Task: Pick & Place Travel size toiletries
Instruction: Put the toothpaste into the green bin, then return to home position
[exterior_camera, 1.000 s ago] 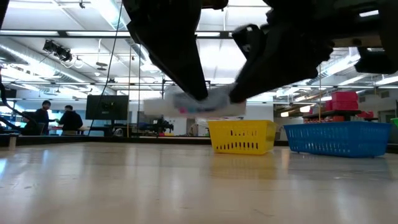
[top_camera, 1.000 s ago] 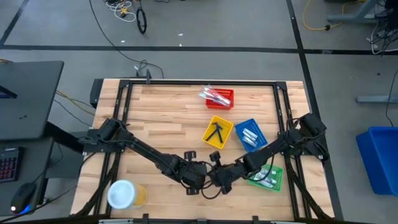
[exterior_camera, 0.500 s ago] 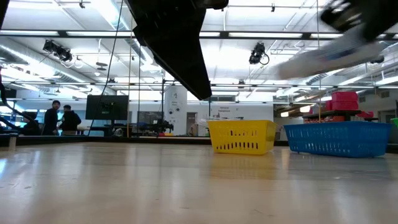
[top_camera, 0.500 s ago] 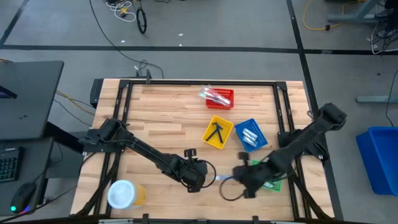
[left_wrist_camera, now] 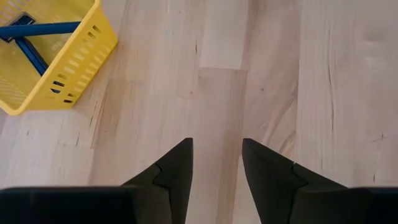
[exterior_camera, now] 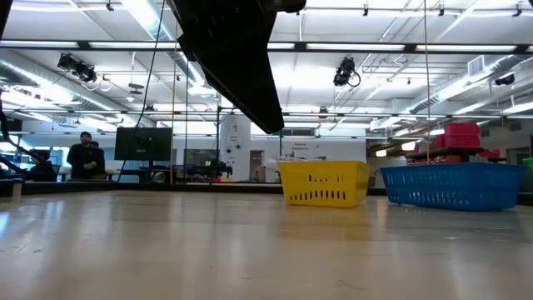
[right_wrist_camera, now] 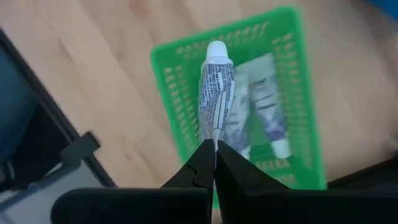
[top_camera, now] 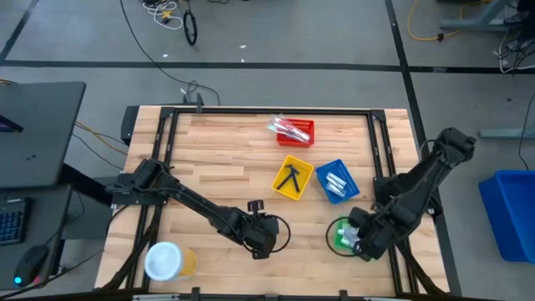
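Small white toothpaste tube, capped end forward, pinched by its flat crimped tail in the right tool, directly above the green tray near the surface's right front edge. Jaws closed tight on the thin seam, tube dangling free beyond the tips. Below it in the tray, more tubes of the same sort, lying flat.

By the look of it: featherweight, soft-walled, easily dented, glossy enough to slip. Crimp the stiffest part and the best hold, as here; mid-body the fallback, though a hard squeeze there likely to buckle the wall or strain the cap. Hung from one end, apt to swing, so a low, gentle release over the tray judged safest.

Seen from above, right tool over the green tray, arm folded in from the surface's right side. Left tool near the middle front of the wooden surface, fingers parted, nothing between them, bare boards beneath. Yellow tray with dark razors just beyond it; blue tray with pale items alongside; red tray farther back; white-lidded yellow tub at the left front corner.
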You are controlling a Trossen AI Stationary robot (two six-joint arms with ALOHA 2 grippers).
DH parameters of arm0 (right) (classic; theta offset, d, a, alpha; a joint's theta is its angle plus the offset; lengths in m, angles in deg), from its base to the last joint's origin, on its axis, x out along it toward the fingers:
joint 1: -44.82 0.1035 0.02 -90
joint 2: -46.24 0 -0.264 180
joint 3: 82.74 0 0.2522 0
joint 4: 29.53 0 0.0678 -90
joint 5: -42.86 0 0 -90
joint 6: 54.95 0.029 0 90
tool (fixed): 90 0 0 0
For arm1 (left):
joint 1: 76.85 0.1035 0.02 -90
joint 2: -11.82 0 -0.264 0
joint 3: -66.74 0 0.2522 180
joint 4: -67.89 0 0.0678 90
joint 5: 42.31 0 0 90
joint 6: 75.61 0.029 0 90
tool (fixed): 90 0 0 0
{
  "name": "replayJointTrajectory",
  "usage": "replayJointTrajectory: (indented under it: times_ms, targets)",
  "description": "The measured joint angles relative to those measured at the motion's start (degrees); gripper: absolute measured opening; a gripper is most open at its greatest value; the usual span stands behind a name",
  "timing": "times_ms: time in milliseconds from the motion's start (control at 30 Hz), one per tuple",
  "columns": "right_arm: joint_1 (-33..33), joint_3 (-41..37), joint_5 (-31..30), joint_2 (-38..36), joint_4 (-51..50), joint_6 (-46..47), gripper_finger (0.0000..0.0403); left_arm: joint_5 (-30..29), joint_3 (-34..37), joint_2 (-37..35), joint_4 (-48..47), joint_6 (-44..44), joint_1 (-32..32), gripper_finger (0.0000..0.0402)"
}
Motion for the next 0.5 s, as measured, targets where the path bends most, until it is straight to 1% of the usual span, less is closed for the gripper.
replayJointTrajectory:
  times_ms: [67,167,267,367,500]
  targets:
    - [0.78,-1.34,1.15,0.17,2.05,-0.21,0.0008,0.0,0.0,0.0,0.0,-0.01,0.0,0.0148]
    - [1.19,-2.84,0.11,0.1,2.2,-0.32,0.0008,0.0,0.0,0.0,0.0,-0.12,0.0,0.0148]
    - [1.09,-3.98,-2.17,0.1,2.53,-0.69,0.0011,-0.03,0.0,0.0,0.03,-0.12,0.04,0.0146]
    - [1.05,-5.65,-2.6,0.1,2.7,-4.44,0.0022,0.11,0.0,0.0,0.02,-0.13,0.07,0.0145]
    - [1.03,-7.64,-2.63,0.1,2.68,-3.91,0.0041,0.22,0.0,0.0,0.02,-0.12,0.07,0.0144]
